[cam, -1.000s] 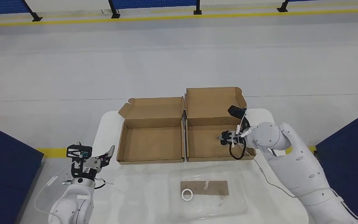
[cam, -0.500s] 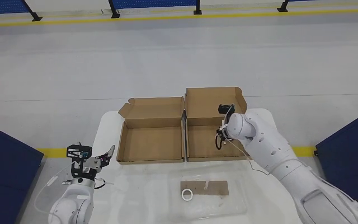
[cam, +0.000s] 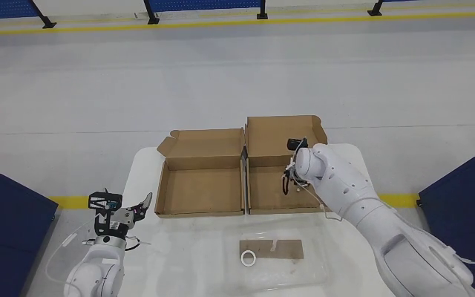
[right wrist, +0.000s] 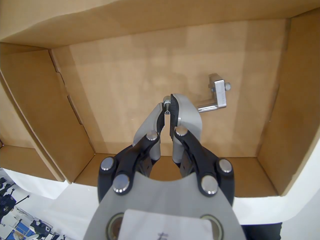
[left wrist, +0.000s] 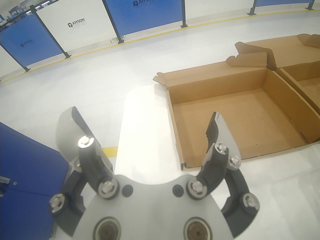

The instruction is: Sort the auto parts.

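The right claw [right wrist: 168, 106] hangs inside the right box [cam: 260, 194], above its floor. Its fingers are nearly closed, pinching a small bolt [right wrist: 167, 100] at the tips. A metal bracket [right wrist: 217, 96] lies flat on the floor of the right box, near the claw but not touching it. The left box [left wrist: 237, 121] stands just beside the right box. The left claw [left wrist: 145, 116] is spread wide with nothing in it, well apart from the right box, beyond the left box. A white ring [cam: 248, 258] and a brown strip [cam: 272, 249] lie on the table [cam: 193, 237] near the right box's front wall.
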Robot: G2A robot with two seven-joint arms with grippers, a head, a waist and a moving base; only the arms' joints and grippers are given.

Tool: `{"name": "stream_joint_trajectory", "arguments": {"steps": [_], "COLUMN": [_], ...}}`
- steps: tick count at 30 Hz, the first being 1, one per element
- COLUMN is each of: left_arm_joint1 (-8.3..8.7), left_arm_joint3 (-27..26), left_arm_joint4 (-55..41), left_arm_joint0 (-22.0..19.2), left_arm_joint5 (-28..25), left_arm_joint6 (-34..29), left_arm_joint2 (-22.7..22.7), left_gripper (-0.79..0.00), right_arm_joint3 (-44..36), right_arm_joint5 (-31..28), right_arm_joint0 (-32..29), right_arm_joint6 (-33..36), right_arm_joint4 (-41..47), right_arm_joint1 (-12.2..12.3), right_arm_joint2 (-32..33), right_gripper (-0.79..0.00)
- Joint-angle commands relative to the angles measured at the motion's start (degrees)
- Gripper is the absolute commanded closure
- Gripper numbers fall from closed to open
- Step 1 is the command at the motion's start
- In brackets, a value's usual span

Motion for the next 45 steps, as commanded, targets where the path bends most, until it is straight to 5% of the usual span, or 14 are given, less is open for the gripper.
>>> {"name": "stream_joint_trajectory", "arguments": {"steps": [1, 32, 36, 38, 41, 44, 45], "left_arm_joint1": [0.0, 0.0, 0.0, 0.0, 0.0, 0.0, 0.0], "left_arm_joint3": [0.0, 0.0, 0.0, 0.0, 0.0, 0.0, 0.0], "left_arm_joint4": [0.0, 0.0, 0.0, 0.0, 0.0, 0.0, 0.0], "left_arm_joint0": [0.0, 0.0, 0.0, 0.0, 0.0, 0.0, 0.0], "left_arm_joint5": [0.0, 0.0, 0.0, 0.0, 0.0, 0.0, 0.0], "left_arm_joint6": [0.0, 0.0, 0.0, 0.0, 0.0, 0.0, 0.0], "left_arm_joint2": [0.0, 0.0, 0.0, 0.0, 0.0, 0.0, 0.0], "left_gripper": [-0.785, -0.785, -0.785, -0.785, -0.785, -0.785, -0.785], "right_arm_joint3": [0.01, 21.94, 23.65, 24.38, 25.25, 25.81, 25.85], "right_arm_joint5": [0.0, -3.13, -3.76, -4.01, -4.62, -5.46, -5.94], "right_arm_joint0": [0.0, 5.79, 6.28, 6.49, 6.83, 7.25, 7.43], "right_arm_joint6": [-0.01, -4.95, -5.27, -5.52, -5.89, -6.34, -6.41], "right_arm_joint4": [0.0, 5.32, 5.33, 5.36, 5.56, 6.0, 6.25], "right_arm_joint1": [0.0, -8.75, -9.54, -9.89, -10.3, -10.52, -10.54], "right_arm_joint2": [0.0, -0.98, -0.95, -0.88, -0.6, -0.05, 0.21], "right_gripper": [0.0, 0.0, -0.157, -0.305, -0.385, -0.606, -0.785]}}
